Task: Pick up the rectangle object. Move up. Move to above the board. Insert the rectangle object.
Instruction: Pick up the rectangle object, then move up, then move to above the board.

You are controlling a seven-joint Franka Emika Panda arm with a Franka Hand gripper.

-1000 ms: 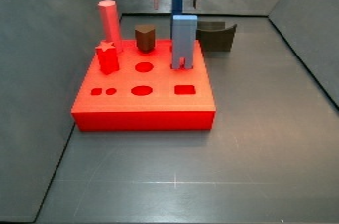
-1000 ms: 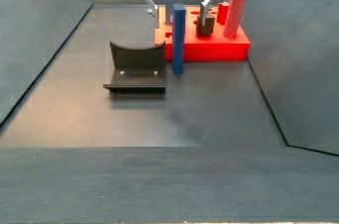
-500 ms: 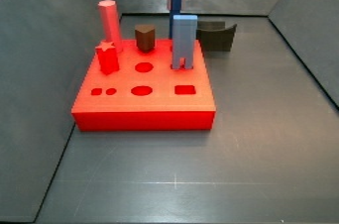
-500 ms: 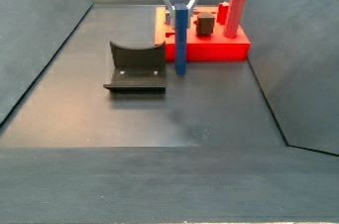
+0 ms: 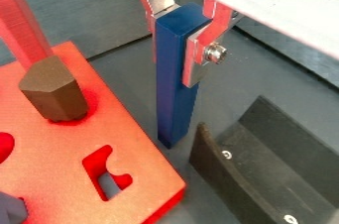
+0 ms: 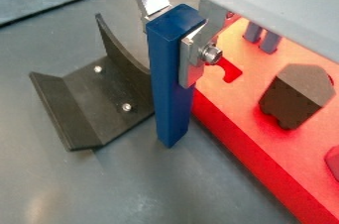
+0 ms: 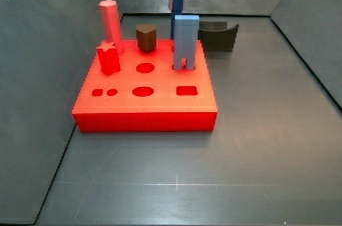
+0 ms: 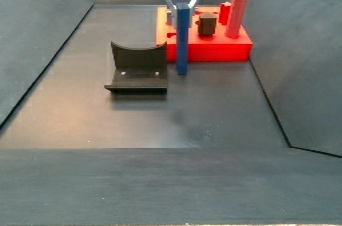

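Gripping the rectangle object (image 6: pixel 172 79) near its top, the gripper (image 5: pixel 181 25) has its plates closed on the bar, which stands on the floor at upper centre, between the fixture (image 8: pixel 134 67) and the board (image 7: pixel 144 95); lift straight up, keeping it vertical

The tall dark blue bar (image 6: pixel 169 79) stands upright on the floor, its top clamped in the gripper (image 6: pixel 173 32), just beside the thick red board (image 8: pixel 214 47) with shaped holes.
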